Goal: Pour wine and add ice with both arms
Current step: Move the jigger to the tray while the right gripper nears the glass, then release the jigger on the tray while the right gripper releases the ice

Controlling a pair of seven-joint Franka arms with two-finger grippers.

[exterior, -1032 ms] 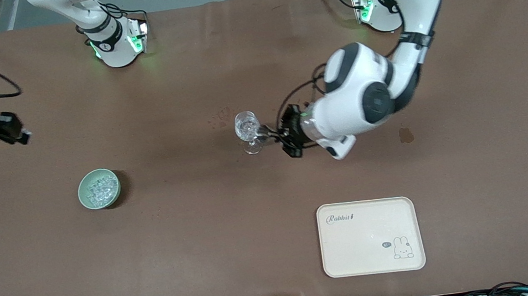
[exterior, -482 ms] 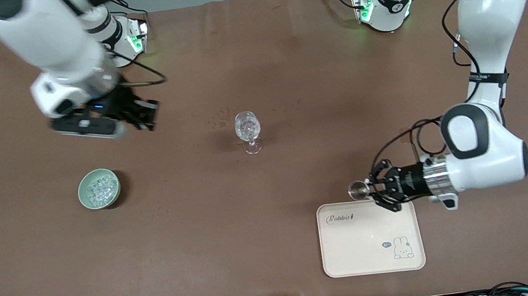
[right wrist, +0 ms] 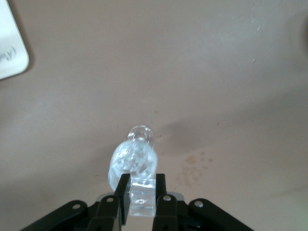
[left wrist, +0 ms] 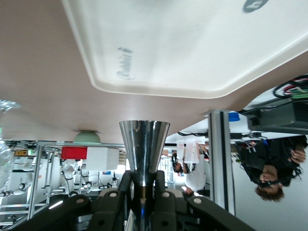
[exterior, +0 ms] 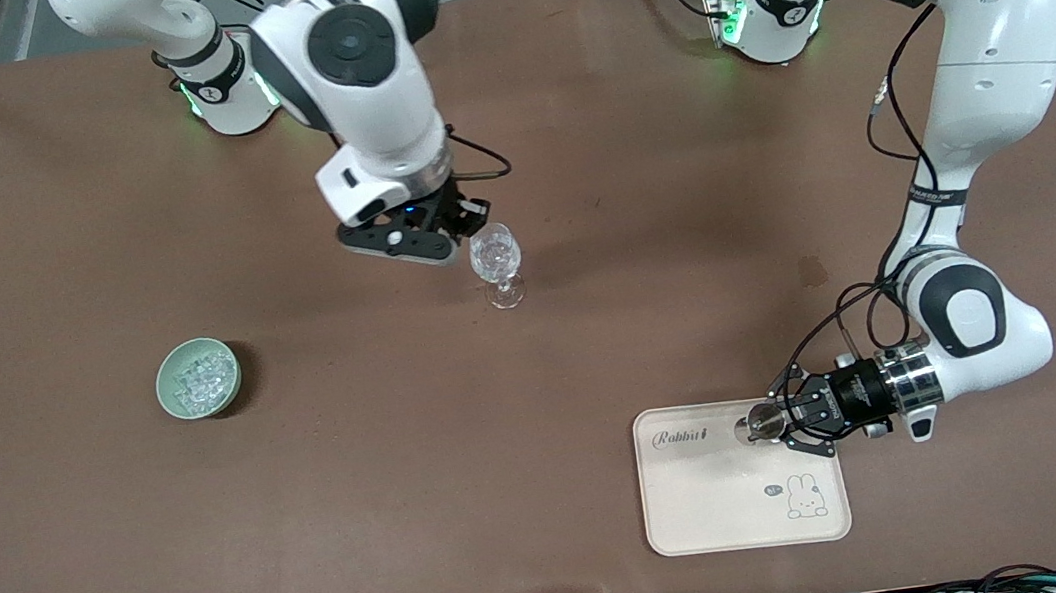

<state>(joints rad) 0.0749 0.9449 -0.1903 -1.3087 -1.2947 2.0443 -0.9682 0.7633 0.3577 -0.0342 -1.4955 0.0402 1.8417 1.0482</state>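
Observation:
The clear stemmed glass (exterior: pixel 495 258) stands mid-table with ice in it. My right gripper (exterior: pixel 462 227) hangs just over its rim, shut on a clear ice cube (right wrist: pixel 142 193); the glass (right wrist: pixel 133 161) shows below the fingertips (right wrist: pixel 124 185) in the right wrist view. My left gripper (exterior: pixel 783 420) is shut on the steel jigger (exterior: pixel 760 422) and holds it sideways low over the tray's (exterior: pixel 716 510) edge. In the left wrist view the jigger (left wrist: pixel 144 144) sticks out past my left gripper (left wrist: pixel 143 182). The pale-green bowl (exterior: pixel 164 383) holds a heap of ice cubes (exterior: pixel 201 377).
The cream rabbit tray (left wrist: pixel 192 53) lies nearer the front camera, toward the left arm's end. A dark stain (exterior: pixel 813 271) marks the table beside the left arm. The bowl sits toward the right arm's end, apart from both grippers.
My right arm swung from near the bowl's end of the table to over the glass, now holding an ice cube. My left gripper carried the jigger from the glass to over the tray.

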